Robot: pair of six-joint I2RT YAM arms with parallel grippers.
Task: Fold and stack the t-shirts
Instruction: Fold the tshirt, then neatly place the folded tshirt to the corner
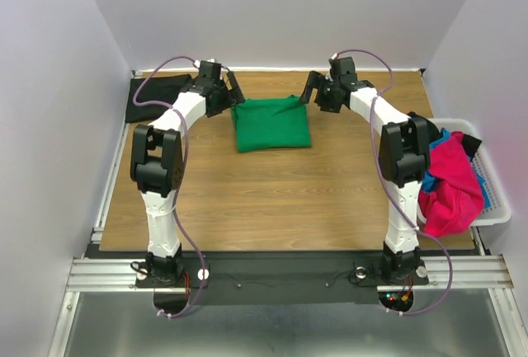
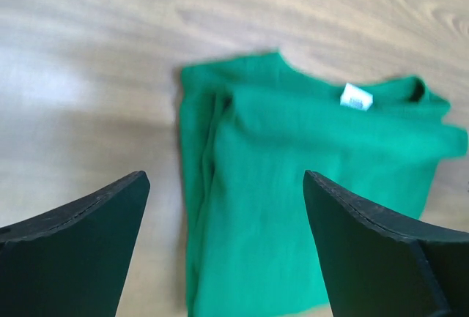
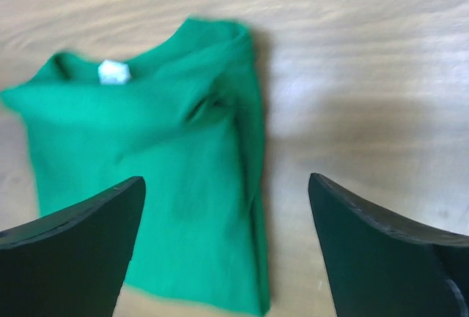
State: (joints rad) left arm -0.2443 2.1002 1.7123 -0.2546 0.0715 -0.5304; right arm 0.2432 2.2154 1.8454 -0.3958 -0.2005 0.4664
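**Ana:** Where does the fold stand, and how should it go from here?

**Ben:** On the brown wooden table (image 1: pixel 272 209) the bright green cloth t-shirt (image 1: pixel 272 124) lies at the far middle, already in a squarish packet. I'd judge this fold done and the stacking due next. The black folded cloth t-shirt (image 1: pixel 157 97) at the far left corner looks like the pile to put it on. The two lie well apart, so the packet should be lifted by both far corners at the same height and carried level, or the layers will slide open.

**Ana:** And the claws?

**Ben:** The left gripper (image 1: pixel 231 93) and the right gripper (image 1: pixel 312 91) hang over the packet's far corners, one on each side. On both, the jaws stand wide apart with nothing between them. Each would have to pinch every layer at its corner, not only the top one.

**Ana:** What's waiting after that?

**Ben:** A magenta cloth t-shirt (image 1: pixel 452 184) is heaped in the white plastic basket (image 1: pixel 497 209) at the right edge, unfolded.

**Ana:** How does the green one look close up?

**Ben:** It's soft and slightly rumpled. The side edges are tucked under in uneven ridges and the neckline faces the far side. The small white neck label (image 2: pixel 356 97) shows at the collar.
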